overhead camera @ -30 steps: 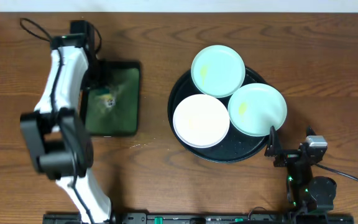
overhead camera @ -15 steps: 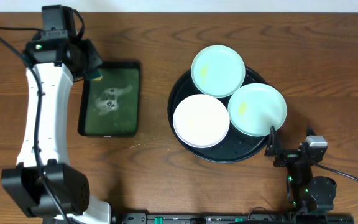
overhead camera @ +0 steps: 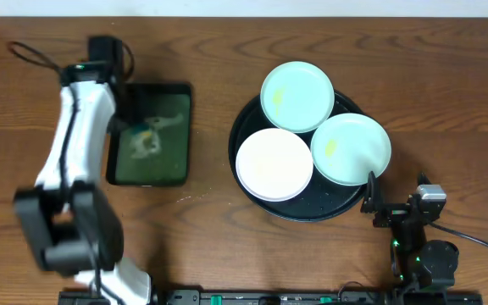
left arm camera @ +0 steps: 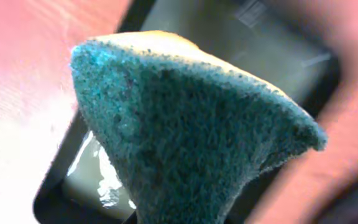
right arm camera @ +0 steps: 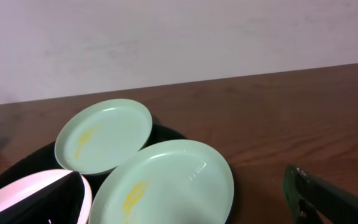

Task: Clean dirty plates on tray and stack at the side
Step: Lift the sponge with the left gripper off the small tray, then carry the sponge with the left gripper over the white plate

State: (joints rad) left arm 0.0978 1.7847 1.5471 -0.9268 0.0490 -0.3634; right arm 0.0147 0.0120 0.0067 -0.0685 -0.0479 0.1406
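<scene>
Swinging in since half a second ago, the left arm (overhead camera: 79, 127) now hangs over the dark green rectangular tray (overhead camera: 172, 161) instead of off its far-left corner, while nothing else has shifted. Three plates (overhead camera: 274, 164) lie on the round black tray (overhead camera: 316, 210) right of the table's (overhead camera: 227, 51) middle. A white one sits on the tray's left part, a pale mint one (overhead camera: 297, 96) overhangs the far rim, and a second mint one (overhead camera: 351, 149) overhangs the right rim, all three crowded edge to edge. Each mint plate carries a yellowish smear, and small droplets speckle the bare black surface at the near side. The right jaws are spread wide and empty, low just beside the tray's near-right rim, close to the second mint plate. Well apart on the left, the left jaws are pressed together, pinching a green scouring sponge (left arm camera: 191, 137) with a yellow backing. It hangs above the green tray, whose wet surface shows pale blotches.
</scene>
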